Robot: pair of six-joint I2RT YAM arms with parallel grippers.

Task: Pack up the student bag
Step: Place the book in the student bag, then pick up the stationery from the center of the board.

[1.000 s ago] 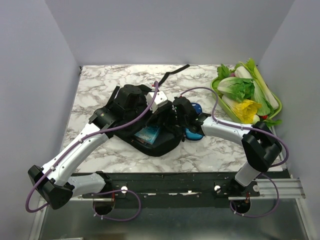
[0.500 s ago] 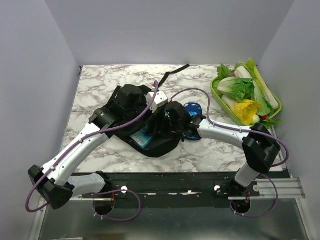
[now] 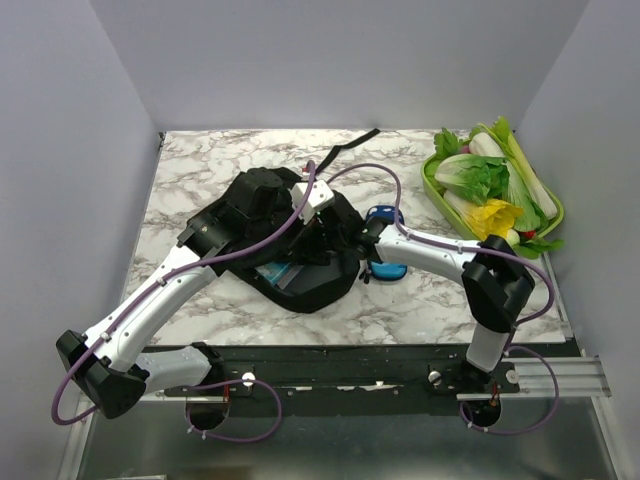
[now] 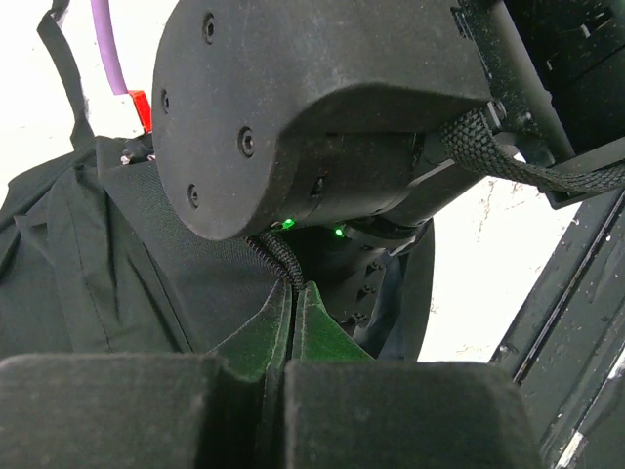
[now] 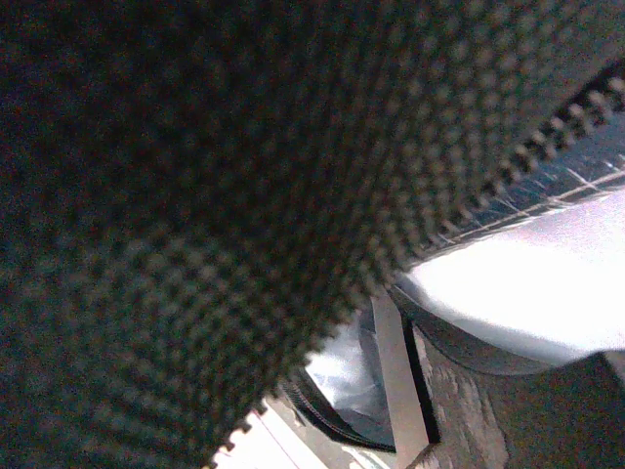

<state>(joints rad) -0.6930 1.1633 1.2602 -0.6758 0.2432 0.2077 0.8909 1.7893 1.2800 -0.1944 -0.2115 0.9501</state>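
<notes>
Marble table (image 3: 200,175) bears student bag (image 3: 312,293); grey walls (image 3: 330,60).

A: Where is the desk (image 3: 190,185) open?
B: The far-left corner and the near strip in front of the student bag (image 3: 300,292) lie bare.
A: And on the right?
B: Tighter. A green tray of vegetables (image 3: 557,212) fills the far-right corner, and a blue pencil case (image 3: 388,271) sits just beside the bag, under the right arm (image 3: 440,250).
A: Above the bag?
B: The 2 arms meet there. A strap (image 3: 348,146) trails across the far desk, and mesh fabric (image 5: 195,195) crowds the right wrist camera.
</notes>
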